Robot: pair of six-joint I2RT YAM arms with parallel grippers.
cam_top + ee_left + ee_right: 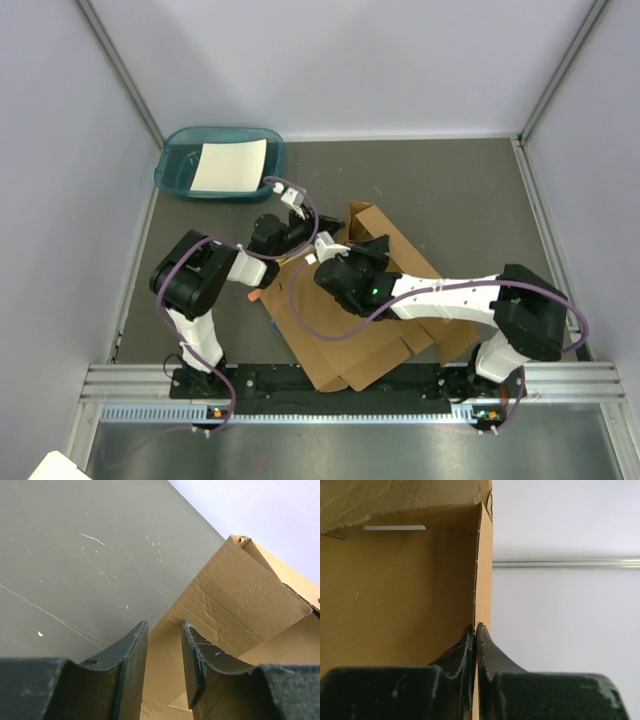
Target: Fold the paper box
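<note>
The paper box (340, 340) is a brown cardboard sheet lying mid-table, with flaps raised at its far end. My right gripper (372, 248) reaches over it from the right. In the right wrist view the right gripper (476, 626) is shut on the thin edge of an upright wall of the paper box (395, 595). My left gripper (298, 232) is at the box's far left corner. In the left wrist view the left gripper (164, 625) has its fingers apart, and a tilted flap of the paper box (225, 605) shows beyond them, not pinched.
A teal tray (175, 170) holding a white sheet (230, 165) stands at the back left. A small orange item (253, 296) lies by the box's left edge. Pale walls with metal rails (565, 563) enclose the grey table (75, 555).
</note>
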